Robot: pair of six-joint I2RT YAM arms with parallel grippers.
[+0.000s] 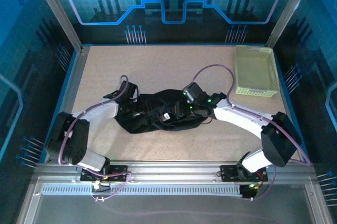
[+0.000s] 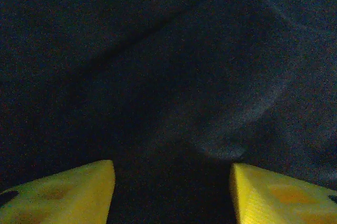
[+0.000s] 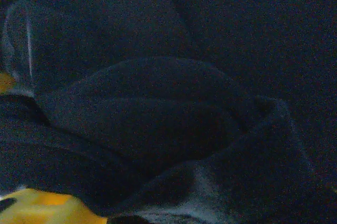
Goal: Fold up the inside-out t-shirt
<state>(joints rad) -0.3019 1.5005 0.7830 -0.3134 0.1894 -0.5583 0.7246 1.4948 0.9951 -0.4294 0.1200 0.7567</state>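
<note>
The inside-out t-shirt (image 1: 158,119) lies as a crumpled black heap in the middle of the table. My left gripper (image 1: 136,107) is pushed into its left side. In the left wrist view the two yellow fingers (image 2: 79,192) stand well apart, with dark t-shirt (image 2: 184,77) cloth ahead of and between them. My right gripper (image 1: 181,111) is buried in the heap's right side. In the right wrist view folds of the t-shirt (image 3: 158,103) drape over the jaws. A single yellow finger (image 3: 37,207) peeks out at the bottom left, so the right jaws' state is hidden.
A pale yellow-green basket (image 1: 256,71) stands at the back right corner of the table (image 1: 158,66). Metal frame rails run along the table's sides and near edge. Both arms reach inward from the near corners.
</note>
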